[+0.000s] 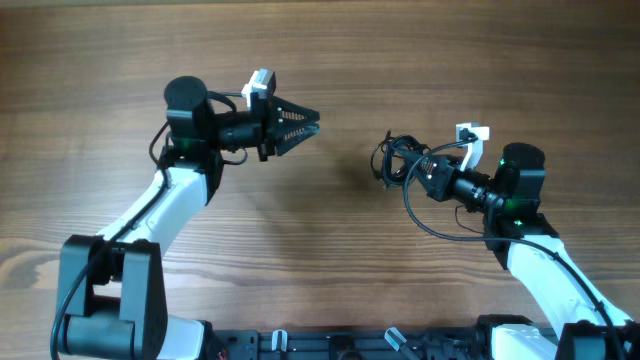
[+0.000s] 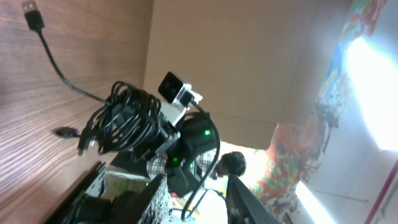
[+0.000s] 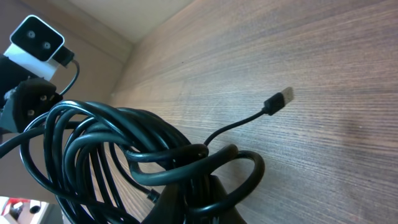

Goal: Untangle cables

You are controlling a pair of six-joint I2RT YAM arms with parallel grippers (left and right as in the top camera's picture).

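Your wooden table (image 1: 320, 50) has both arms reaching over it. Your left gripper (image 1: 306, 123) stands partly open and empty, well apart from the cables (image 1: 392, 160). Your right gripper (image 1: 408, 168) is clamped tight on that bundle, right of the table's centre, with the loops bunched around its fingers. One plug (image 3: 283, 97) sticks out above the wood.

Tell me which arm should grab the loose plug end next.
Left. The left gripper is open and empty, pointed at the cables. The right gripper is shut on them as an anchor, and the plug end trails free.
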